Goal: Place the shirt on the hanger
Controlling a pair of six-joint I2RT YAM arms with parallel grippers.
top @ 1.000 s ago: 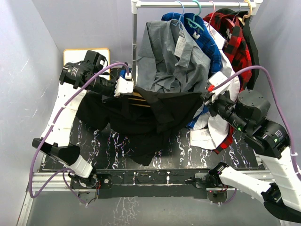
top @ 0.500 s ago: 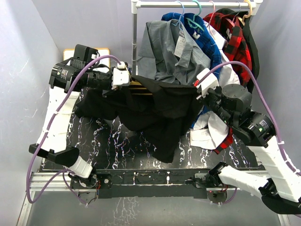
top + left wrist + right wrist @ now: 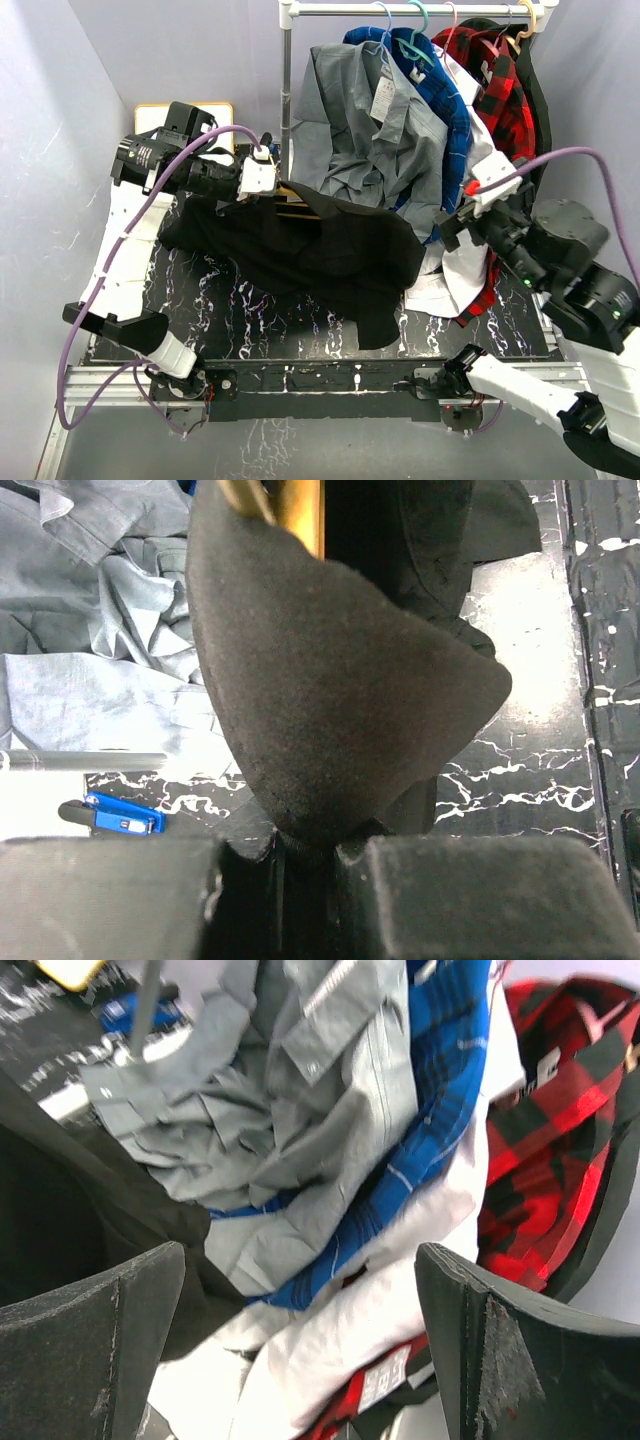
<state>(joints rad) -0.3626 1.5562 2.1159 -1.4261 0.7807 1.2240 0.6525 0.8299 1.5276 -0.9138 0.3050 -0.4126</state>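
1. Left gripper (image 3: pixel 262 180): the jaws are clenched on a fold of the large plain black soft-fabric shirt (image 3: pixel 330 250). In the left wrist view the fabric bulges out from between the two fingers. We cannot tell whether the hanger is also inside the grip.

2. Thin yellow-orange plastic hanger (image 3: pixel 300 515): only a short length of its bars shows, just beyond the left gripper, and the black fabric covers the rest.

3. Black shirt: it hangs from the left gripper at the far left. It spreads right and near over the black, white-veined marble-patterned table (image 3: pixel 260 310). Its right edge lies against the hanging grey button shirt (image 3: pixel 360 130).

4. Right gripper (image 3: pixel 468 205): the jaws stand wide apart and hold nothing. It hovers right of the black shirt, apart from it, facing the blue plaid shirt (image 3: pixel 440 100) and the red-and-black plaid shirt (image 3: pixel 500 90) under the white clothes rail (image 3: pixel 420 9).
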